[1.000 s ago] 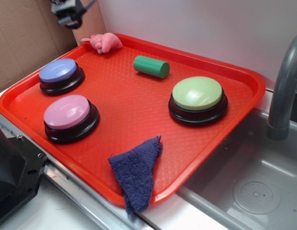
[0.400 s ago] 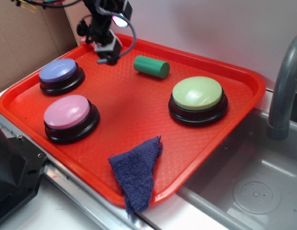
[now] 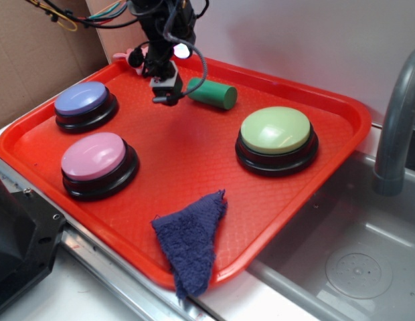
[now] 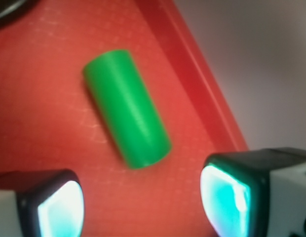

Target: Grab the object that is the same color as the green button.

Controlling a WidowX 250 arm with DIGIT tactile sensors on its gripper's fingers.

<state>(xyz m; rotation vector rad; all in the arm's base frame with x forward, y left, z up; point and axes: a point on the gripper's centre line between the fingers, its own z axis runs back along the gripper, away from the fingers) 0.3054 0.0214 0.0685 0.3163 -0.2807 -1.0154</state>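
On the red tray (image 3: 328, 107), the green cylinder (image 4: 127, 115) lies just ahead of the spread, empty claw (image 4: 143, 202).

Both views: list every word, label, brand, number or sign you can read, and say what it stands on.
None can be read in either view.
The green cylinder, the green button, the pink button and the purple button are plain.
The red tray, the blue cloth and the gripper show no lettering.
The sink shows only a drain pattern, no text.
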